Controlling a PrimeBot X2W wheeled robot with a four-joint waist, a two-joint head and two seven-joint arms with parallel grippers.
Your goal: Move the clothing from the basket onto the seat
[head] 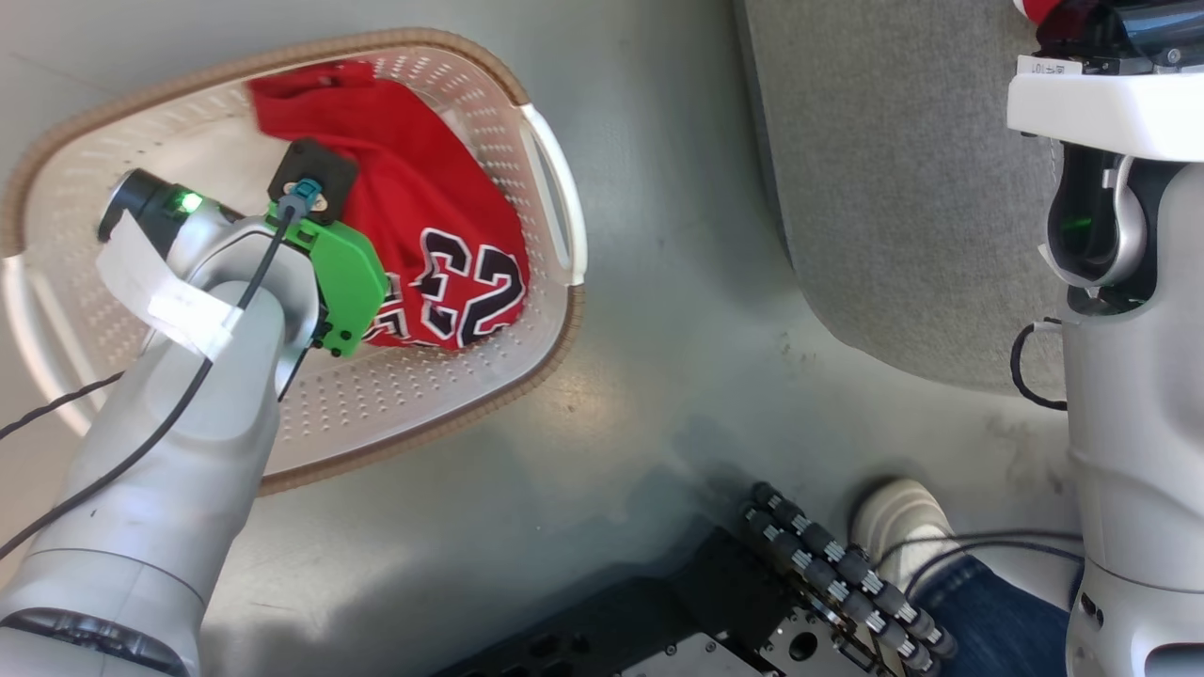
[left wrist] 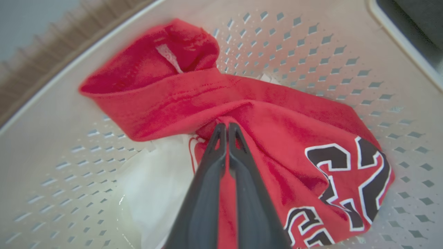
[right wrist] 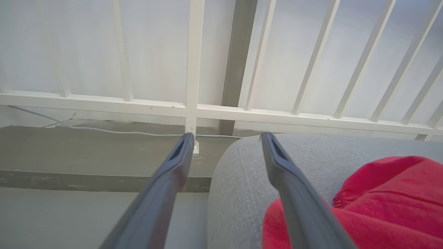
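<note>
A red jersey (head: 423,216) with a black "23" lies in the cream basket (head: 423,404), bunched toward its right side. In the left wrist view my left gripper (left wrist: 226,126) is shut on a fold of the jersey (left wrist: 277,138) near its middle. From the head camera the left wrist (head: 320,263) covers the fingers. My right gripper (right wrist: 226,138) stands open over the rounded corner of the grey seat (right wrist: 242,180), holding nothing. A plain red garment (right wrist: 380,200) lies on the seat just right of its fingers. The seat (head: 894,188) is to the right of the basket.
A person's white shoe (head: 903,527) and jeans leg (head: 997,611) stand by my dark base (head: 752,621). A white railing (right wrist: 193,69) and a thin cable (right wrist: 121,131) run behind the seat. A white sheet (left wrist: 155,186) lies on the basket floor.
</note>
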